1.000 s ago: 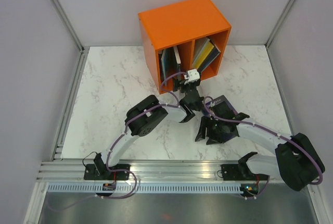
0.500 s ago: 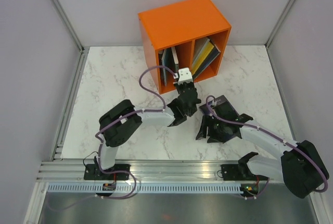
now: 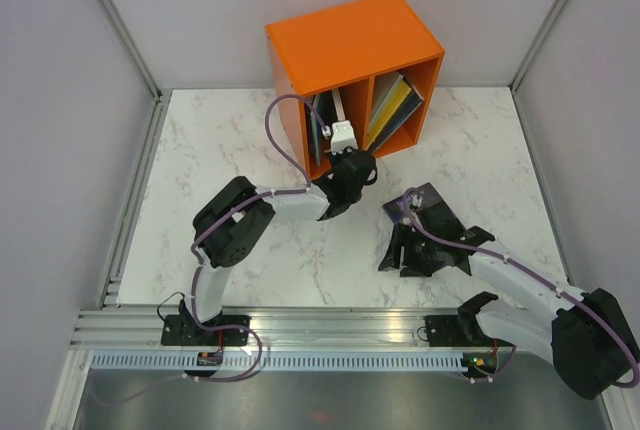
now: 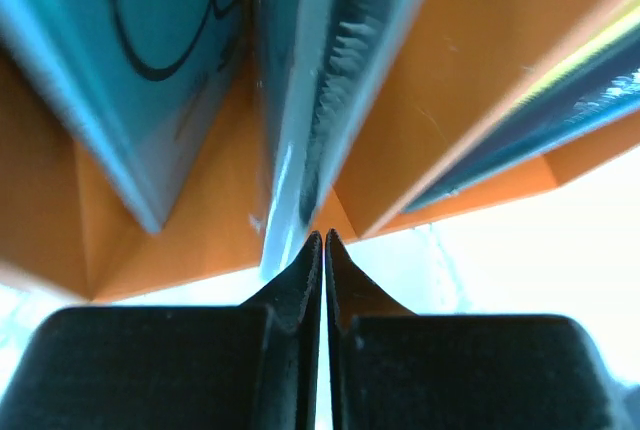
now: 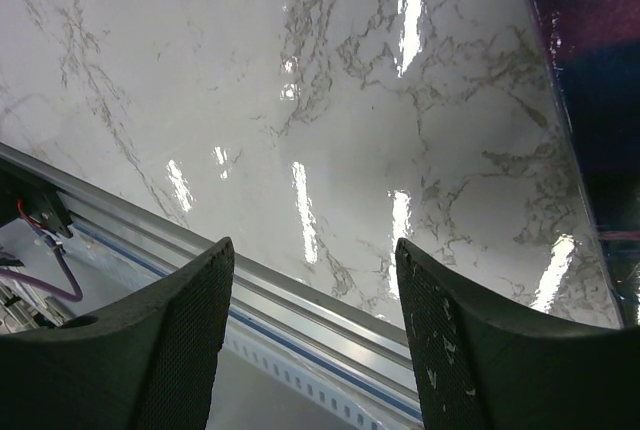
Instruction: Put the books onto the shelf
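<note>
The left gripper (image 4: 323,240), fingers pressed together on nothing, noses against the lower edge of a leaning book (image 4: 320,100) in the left compartment of the shelf (image 3: 350,40), at twelve o'clock on the table (image 3: 220,170). A slow, straight, low push should seat it. The right gripper (image 5: 312,250), spread, hovers by the purple book (image 3: 432,202), five o'clock from the shelf.

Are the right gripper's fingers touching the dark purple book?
Apart. In the right wrist view, marble table shows between the fingers of the open right gripper and the dark purple book.

Left hand (image 3: 340,146) at orange shelf (image 3: 345,40) opening
</note>
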Motion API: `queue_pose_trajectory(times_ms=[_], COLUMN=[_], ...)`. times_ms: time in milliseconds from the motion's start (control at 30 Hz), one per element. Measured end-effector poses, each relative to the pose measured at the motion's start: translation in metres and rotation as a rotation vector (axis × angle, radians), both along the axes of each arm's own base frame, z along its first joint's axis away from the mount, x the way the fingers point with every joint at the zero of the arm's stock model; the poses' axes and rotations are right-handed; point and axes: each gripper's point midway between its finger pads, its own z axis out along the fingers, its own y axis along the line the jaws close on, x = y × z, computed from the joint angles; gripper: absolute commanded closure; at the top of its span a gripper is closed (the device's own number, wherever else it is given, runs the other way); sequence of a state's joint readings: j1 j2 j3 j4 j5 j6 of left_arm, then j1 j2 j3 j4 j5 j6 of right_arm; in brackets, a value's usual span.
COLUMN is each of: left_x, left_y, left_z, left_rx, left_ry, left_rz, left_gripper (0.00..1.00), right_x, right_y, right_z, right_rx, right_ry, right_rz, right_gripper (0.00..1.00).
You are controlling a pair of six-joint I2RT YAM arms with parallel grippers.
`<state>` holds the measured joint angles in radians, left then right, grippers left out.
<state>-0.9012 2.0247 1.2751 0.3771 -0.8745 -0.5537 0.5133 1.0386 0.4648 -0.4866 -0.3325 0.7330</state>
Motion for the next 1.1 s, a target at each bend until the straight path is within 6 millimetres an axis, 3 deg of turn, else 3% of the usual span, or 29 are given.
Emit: queue_pose_trajectory(times_ms=[167,433,533,733,833,933,967,1100], left_x=[0.035,0.093,0.103,0.106,0.113,0.112,0.111,0.081], left_y=[-0.001,0.010,0.018,0.023,0.017,0.019,0.020,0.027], left_z=[-0.012,0.011,0.015,0.015,0.015,0.012,0.011,0.000], left_rx=[-0.006,-0.044,-0.036,-0.009,-0.023,-0.022,-0.022,-0.008], left_ry=[0.021,-0.019,-0.009,0.060,0.060,0.072,0.077,0.141], left_rz=[0.015,0.104,0.176,0.312,0.330,0.335,0.333,0.270], left_gripper=[0.98,0.98,0.98,0.98,0.86,0.58,0.53,0.36], right_x=[-0.006,-0.010,-0.012,-0.012,-0.012,-0.013,-0.013,-0.012], right_y=[-0.003,-0.005,-0.006,-0.008,-0.008,-0.009,-0.010,-0.012], right_z=[-0.004,-0.004,-0.005,-0.007,-0.007,-0.003,-0.001,0.007], right_rx=[-0.001,0.010,0.010,-0.001,-0.002,0.004,0.007,0.011], right_ry=[0.008,0.003,0.008,0.009,0.008,0.000,-0.009,-0.042], right_rz=[-0.007,-0.021,-0.026,-0.035,-0.036,-0.043,-0.045,-0.056], right_gripper=[0.30,0.30,0.30,0.30,0.30,0.30,0.30,0.29])
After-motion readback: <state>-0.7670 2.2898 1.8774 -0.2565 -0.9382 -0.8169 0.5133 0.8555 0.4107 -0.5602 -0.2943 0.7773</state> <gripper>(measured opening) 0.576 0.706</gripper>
